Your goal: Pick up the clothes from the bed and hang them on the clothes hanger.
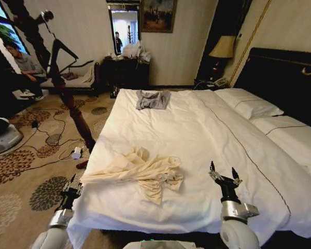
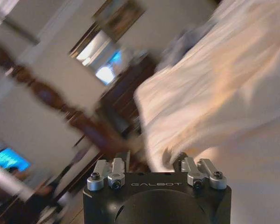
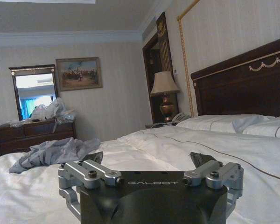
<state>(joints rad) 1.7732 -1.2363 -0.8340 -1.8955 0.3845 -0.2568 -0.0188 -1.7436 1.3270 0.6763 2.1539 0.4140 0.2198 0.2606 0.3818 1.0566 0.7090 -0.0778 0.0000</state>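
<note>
Shirt [image 1: 140, 172] lay crumpled on bed [image 1: 207, 129]: light, limp, easily bunched.
We judged its left end, by the bed's edge, best; right pincer [image 1: 224, 173] released, left pincer [image 1: 72, 182] state unclear.

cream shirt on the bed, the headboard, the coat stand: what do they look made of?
The clothes: soft thin woven fabric, matte, going by the limp folds and creases.
Headboard: dark, probably wood, slightly glossy, with gilt trim.
Coat stand: dark turned wood, judging by its lathe-shaped post.
</note>
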